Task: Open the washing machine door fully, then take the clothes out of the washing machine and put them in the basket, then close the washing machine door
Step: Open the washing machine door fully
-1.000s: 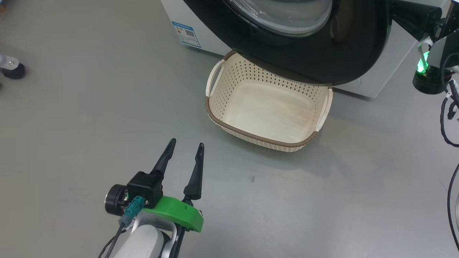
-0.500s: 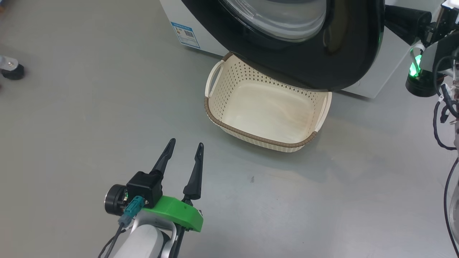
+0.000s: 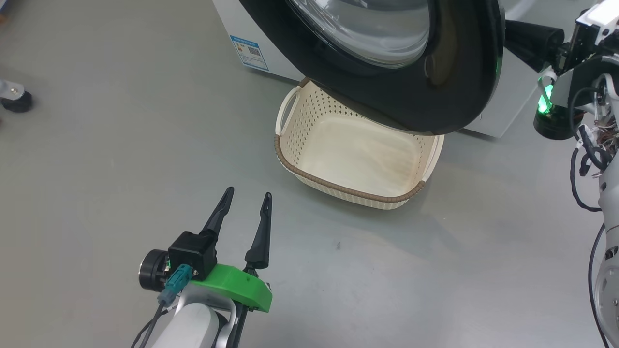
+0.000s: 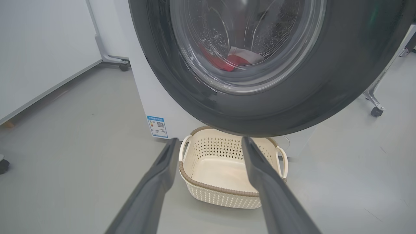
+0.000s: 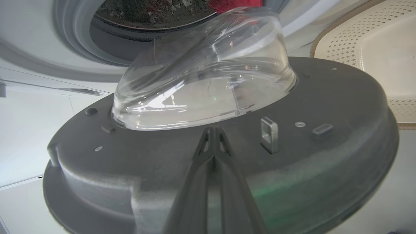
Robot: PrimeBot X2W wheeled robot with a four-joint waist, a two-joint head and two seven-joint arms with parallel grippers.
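The washing machine [image 3: 275, 58] stands at the top of the head view. Its door [image 3: 435, 96], black-rimmed with a glass bowl, hangs part-way open over the far side of the basket [image 3: 338, 187]. The cream basket is empty on the floor. Red and white clothes [image 4: 227, 61] lie in the drum, seen through the door glass [image 4: 247, 42]. My right gripper [image 5: 213, 130] is shut, its tips against the door's grey inner face [image 5: 325, 107] beside the metal latch loop [image 5: 269, 135]. My left gripper [image 3: 248, 193] hovers open over the floor, short of the basket [image 4: 224, 195], holding nothing.
A blue label [image 3: 249, 52] marks the machine's lower front. A caster foot [image 3: 17, 99] sits at the far left. In the left wrist view, a wheeled stand leg [image 4: 377, 110] is right of the machine and a white panel [image 4: 39, 48] to the left.
The door's free edge has swung leftward in the head view, and my right arm has followed it. My left gripper has stayed in place, still open.
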